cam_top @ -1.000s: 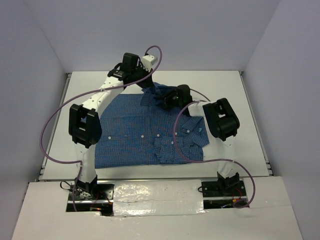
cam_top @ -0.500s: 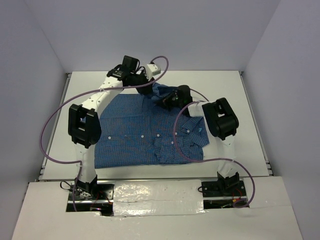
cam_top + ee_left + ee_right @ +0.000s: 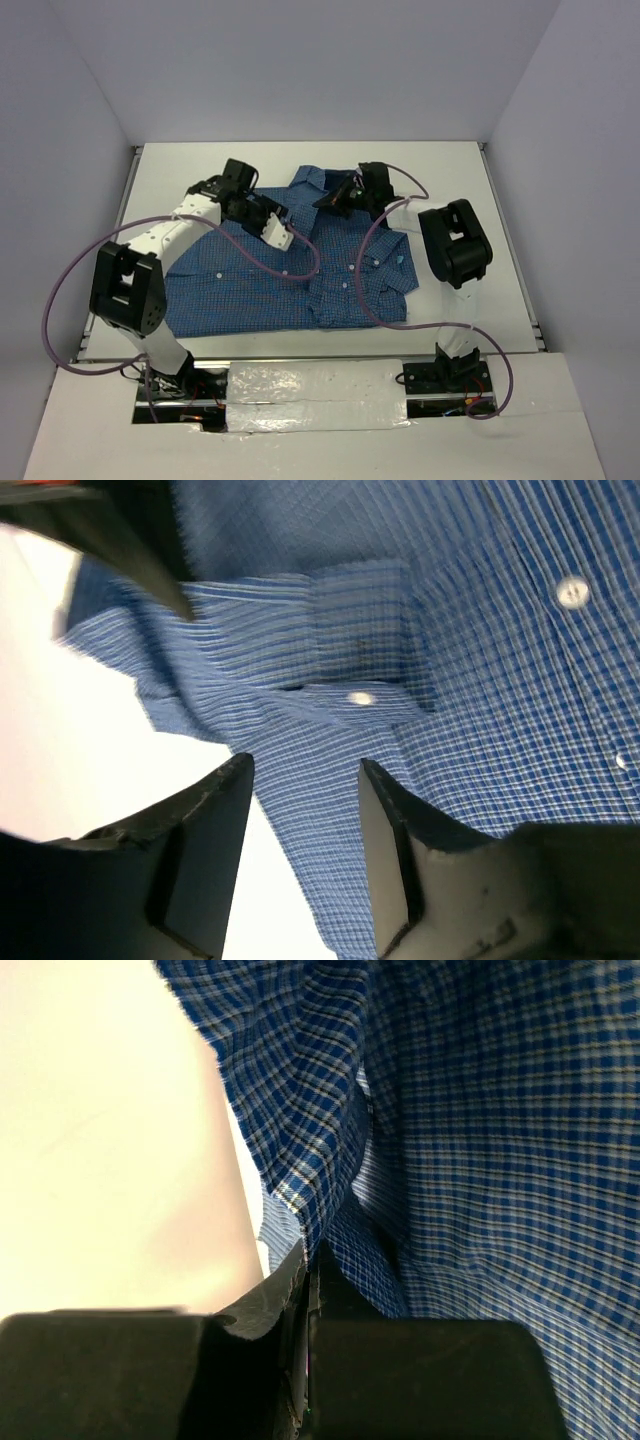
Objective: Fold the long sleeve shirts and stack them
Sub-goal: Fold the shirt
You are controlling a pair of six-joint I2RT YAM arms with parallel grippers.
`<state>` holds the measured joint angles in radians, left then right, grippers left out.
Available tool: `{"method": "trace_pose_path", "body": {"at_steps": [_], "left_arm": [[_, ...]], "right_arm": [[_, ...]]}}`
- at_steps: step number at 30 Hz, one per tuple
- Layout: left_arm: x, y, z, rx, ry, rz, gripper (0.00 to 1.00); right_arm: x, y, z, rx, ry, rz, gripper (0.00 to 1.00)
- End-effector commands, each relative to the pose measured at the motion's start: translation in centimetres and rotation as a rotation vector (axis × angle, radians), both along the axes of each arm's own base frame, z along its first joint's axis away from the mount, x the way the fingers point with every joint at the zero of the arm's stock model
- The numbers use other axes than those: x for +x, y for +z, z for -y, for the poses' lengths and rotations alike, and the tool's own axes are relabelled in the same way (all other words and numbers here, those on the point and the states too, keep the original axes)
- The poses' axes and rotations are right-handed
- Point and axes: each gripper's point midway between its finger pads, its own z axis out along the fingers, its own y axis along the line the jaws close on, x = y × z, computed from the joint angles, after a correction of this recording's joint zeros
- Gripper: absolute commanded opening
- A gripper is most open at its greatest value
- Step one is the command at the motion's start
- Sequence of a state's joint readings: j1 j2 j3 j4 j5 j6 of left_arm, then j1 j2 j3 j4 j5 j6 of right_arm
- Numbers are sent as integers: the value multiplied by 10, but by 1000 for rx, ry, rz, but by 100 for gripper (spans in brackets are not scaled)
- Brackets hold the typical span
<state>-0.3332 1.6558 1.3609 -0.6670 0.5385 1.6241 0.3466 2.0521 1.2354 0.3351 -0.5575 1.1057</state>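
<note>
Surveying the top external view first: the blue checked shirt lies spread on the white counter, its wider span running from 9 to 3 o'clock and the collar end toward 3 o'clock. The right gripper sits at the far side of the shirt, at a sleeve. The left gripper hangs over the shirt body on the 9 o'clock side of that sleeve. The two are near each other, with the sleeve between them.

Left wrist view: the left gripper has its jaws spread and nothing between them. Below it lies a flat layer of shirt with white buttons, and bare counter shows toward 9 o'clock. The picture is smeared.

Right wrist view: the right gripper has its jaws pressed together on a raised fold of shirt, which climbs away toward 12 o'clock, with counter at 9 o'clock.

Judgement: the coming move turns on the right arm, which alone has cloth in hand. The bulk of the shirt lies toward 6 and 9 o'clock from its jaws, so the fold would likely travel that way.

Compared with a second ago: the left arm was stretched to the far edge at the sleeve. It has since swung back toward 6 o'clock and let go. The right gripper remains in much the same place.
</note>
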Motion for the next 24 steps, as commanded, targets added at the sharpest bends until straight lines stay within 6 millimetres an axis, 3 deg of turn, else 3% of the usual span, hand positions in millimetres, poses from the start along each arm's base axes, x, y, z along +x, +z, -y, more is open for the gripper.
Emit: {"method": "trace_pose_path", "body": {"at_steps": [1,2,5,7,8,10,13,15,18,19,21,24], "left_arm": [[13,-33,2,105,-107,145,60],[7,-51,2,133,-91,128,60],[15,-58,13,110,-18,150,60],[15,-58,16,94,-8,131,60],[12,-61,16,92,-8,111,60],[11,-64,13,89,6,97,62],[5,-73,9,95,9,70,62],[3,-64,11,15,59,3,61],[3,-36,14,-194,232,-193,61],[3,-27,9,-284,384,-317,60],[10,-16,9,-393,525,-418,59],[15,-26,3,-479,894,-692,54]], "right_arm": [[-2,15,3,-26,28,45,0],[-1,13,3,-33,29,43,0],[2,9,4,-71,45,43,6],[5,4,10,-108,45,41,18],[5,4,11,-118,50,42,30],[2,1,13,-154,79,62,44],[-9,-9,14,-226,104,46,50],[-21,-15,16,-255,123,26,52],[-36,-16,17,-261,120,11,57],[-38,-12,18,-268,105,14,57],[-46,-11,19,-267,92,9,58],[-55,-9,11,-242,77,0,57]]}}
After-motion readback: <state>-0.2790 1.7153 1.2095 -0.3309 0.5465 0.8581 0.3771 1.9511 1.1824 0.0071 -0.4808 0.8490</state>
